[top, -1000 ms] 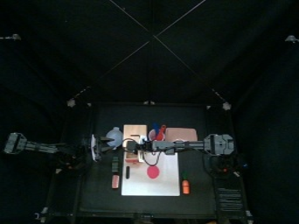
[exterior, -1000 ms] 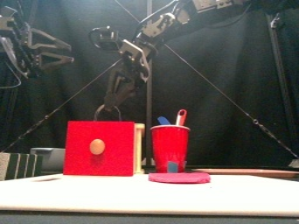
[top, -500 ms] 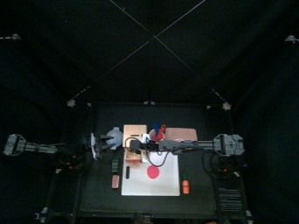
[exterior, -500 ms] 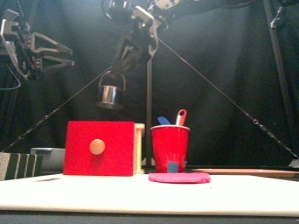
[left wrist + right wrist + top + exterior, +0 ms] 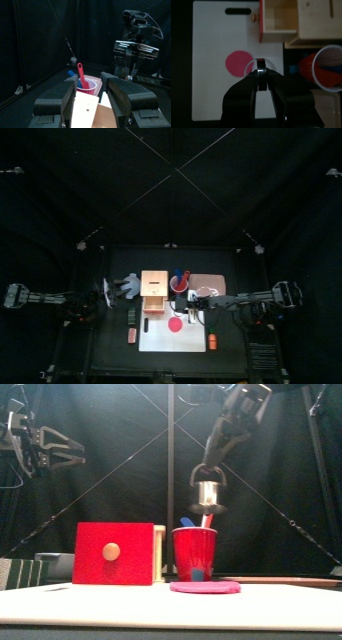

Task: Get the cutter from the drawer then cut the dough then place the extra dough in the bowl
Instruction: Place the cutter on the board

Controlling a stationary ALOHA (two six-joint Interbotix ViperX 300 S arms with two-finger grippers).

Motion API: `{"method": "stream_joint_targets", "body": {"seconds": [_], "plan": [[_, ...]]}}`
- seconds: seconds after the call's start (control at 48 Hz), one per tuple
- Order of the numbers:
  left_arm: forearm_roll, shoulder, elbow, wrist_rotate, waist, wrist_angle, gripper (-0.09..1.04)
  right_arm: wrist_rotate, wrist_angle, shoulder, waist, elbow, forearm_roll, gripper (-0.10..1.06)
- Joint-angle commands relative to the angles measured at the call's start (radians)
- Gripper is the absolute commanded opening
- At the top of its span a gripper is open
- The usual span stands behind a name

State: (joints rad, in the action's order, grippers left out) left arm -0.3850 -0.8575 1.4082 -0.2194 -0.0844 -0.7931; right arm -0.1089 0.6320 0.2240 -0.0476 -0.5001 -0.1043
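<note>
My right gripper [image 5: 210, 472] is shut on the wire handle of the round metal cutter [image 5: 210, 492], which hangs high over the white board, in front of the red cup [image 5: 195, 552] and right of the flat pink dough disc [image 5: 205, 586]. In the right wrist view the cutter [image 5: 254, 63] hovers beside the dough [image 5: 238, 63] on the white board [image 5: 211, 90]. The wooden box [image 5: 155, 284] has its red-fronted drawer [image 5: 261, 20] pulled open. My left gripper [image 5: 130, 286] is open, raised at the left of the box. The blue-grey bowl [image 5: 54, 565] sits low at the left.
The red cup [image 5: 181, 281] holds a blue and a red toy knife behind the board. An orange toy food [image 5: 211, 341] lies at the board's right front. Another small toy [image 5: 132, 335] lies left of the board.
My right gripper lifted the cutter up from the drawer and carried it right, from over the box to over the board, right of the dough. The left arm stayed in place.
</note>
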Motion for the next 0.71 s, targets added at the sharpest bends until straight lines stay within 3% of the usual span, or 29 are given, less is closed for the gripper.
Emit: {"method": "stream_joint_targets", "body": {"seconds": [0.021,0.312,0.708], "plan": [[-0.005,0.003,-0.044,-0.002,-0.026,-0.003,0.80,-0.060,-0.034,0.072,-0.014,-0.103,-0.009,0.59],[-0.005,0.006,-0.072,-0.002,-0.078,-0.003,0.80,-0.172,-0.152,0.087,-0.037,-0.290,-0.037,0.60],[-0.003,0.051,-0.094,-0.008,-0.140,-0.002,0.80,-0.183,-0.236,0.015,-0.054,-0.325,0.003,0.68]]}}
